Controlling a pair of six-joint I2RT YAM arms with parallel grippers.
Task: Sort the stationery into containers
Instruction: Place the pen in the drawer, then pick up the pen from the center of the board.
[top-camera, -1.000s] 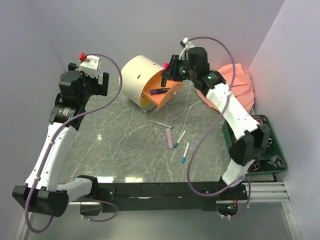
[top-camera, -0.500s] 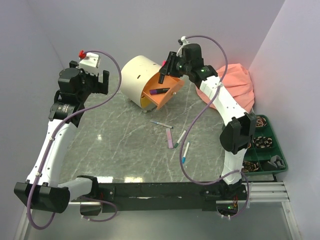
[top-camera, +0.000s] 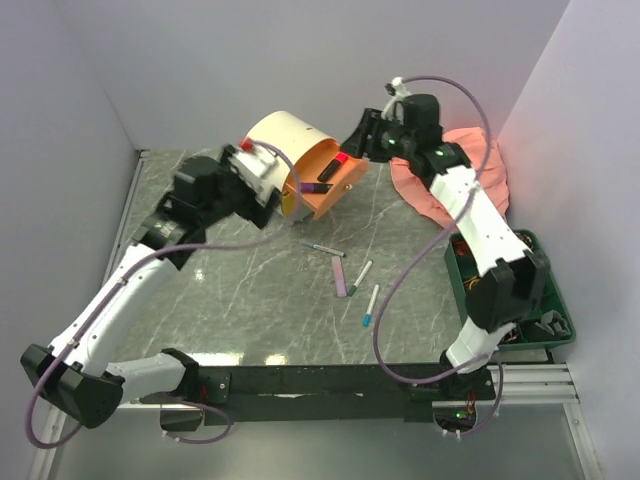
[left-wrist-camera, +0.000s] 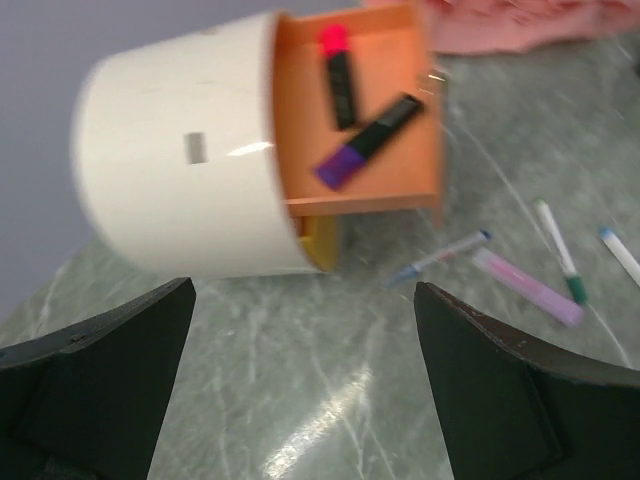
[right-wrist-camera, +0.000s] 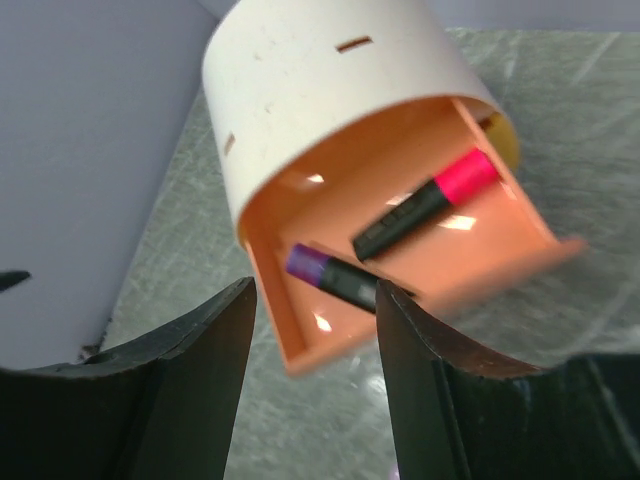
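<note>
Grey marbled table (top-camera: 230, 290). Cream drum-shaped plastic cabinet (top-camera: 275, 150), upper centre, with its peach-orange drawer (top-camera: 338, 192) pulled out. Left gripper (left-wrist-camera: 300, 300) and right gripper (right-wrist-camera: 315, 295) hang near the drawer, jaws apart and empty. In the drawer lie a pink-black highlighter (right-wrist-camera: 425, 205) and a purple highlighter (right-wrist-camera: 335, 277). A lilac marker (top-camera: 340, 276) and thin white pens (top-camera: 371, 305) lie mid-frame on the table.

Orange drawer (left-wrist-camera: 400, 170), cream cabinet (left-wrist-camera: 180, 180), seemingly lilac marker (left-wrist-camera: 527, 287)

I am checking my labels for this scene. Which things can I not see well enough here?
- Yellow drawer: contents hidden under the orange drawer, every view.
- Green tray: top view, contents too small, partly behind the right arm.
- Left gripper: blurred by motion in the top view.
</note>
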